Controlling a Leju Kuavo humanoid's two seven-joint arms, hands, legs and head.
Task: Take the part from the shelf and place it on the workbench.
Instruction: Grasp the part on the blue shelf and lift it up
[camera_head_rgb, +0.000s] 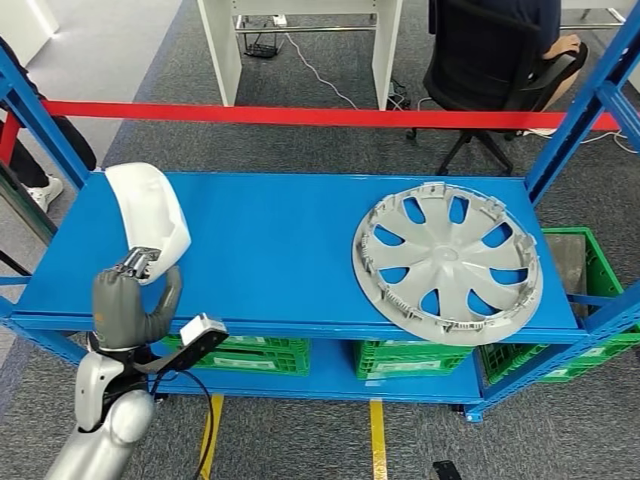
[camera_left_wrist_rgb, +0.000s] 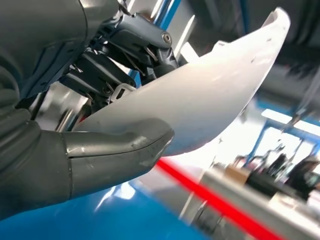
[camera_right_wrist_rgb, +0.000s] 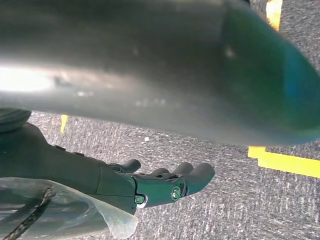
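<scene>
Fingers and thumb of the left hand (camera_head_rgb: 130, 295) pinch the white part (camera_head_rgb: 151, 215) at the left of the frame, over the blue shelf (camera_head_rgb: 272, 250). Right hand (camera_right_wrist_rgb: 158, 185) hangs spread, holding nothing, above grey carpet (camera_right_wrist_rgb: 211, 210).

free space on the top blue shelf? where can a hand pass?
Widest bare patch: middle of the blue metal shelf top, between the white curved plastic part and the grey plastic hubcap. Almost no strip runs behind the hubcap. Crowded: left end, where the left robot hand grips the white part, and the right end, where the hubcap overhangs the front edge.
</scene>
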